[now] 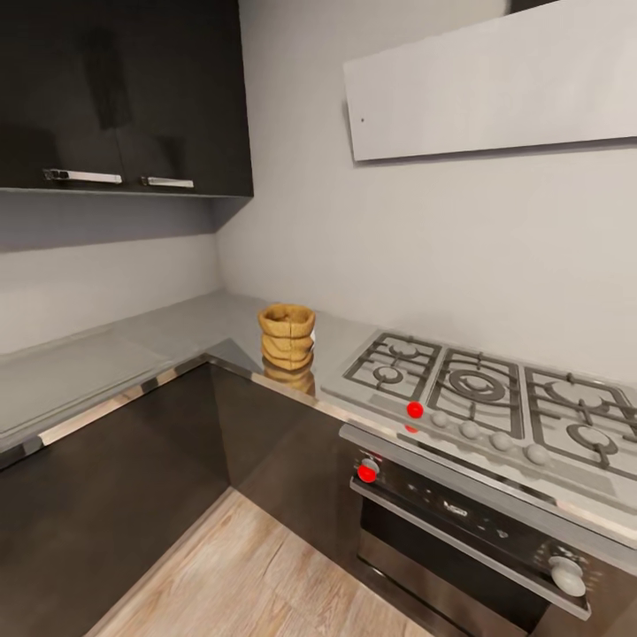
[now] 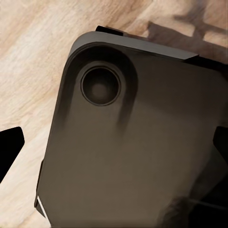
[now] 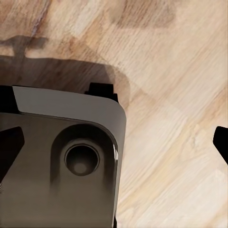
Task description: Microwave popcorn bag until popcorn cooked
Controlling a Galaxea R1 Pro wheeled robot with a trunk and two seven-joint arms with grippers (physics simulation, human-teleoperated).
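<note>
Bag upright on countertop near the corner, just left of hob, oven below hob, both wrist views over wood floor, finger state of both grippers cannot be told

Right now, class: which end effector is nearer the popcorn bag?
Cannot tell: left end effector and right end effector both point at the floor; the popcorn bag stands on the countertop.

Kitchen corner with plain grey walls. Glossy black wall cabinets hang far left, a pale panel far right. Black base cabinets stand over a pale wood plank floor. Soft, even light.
</note>
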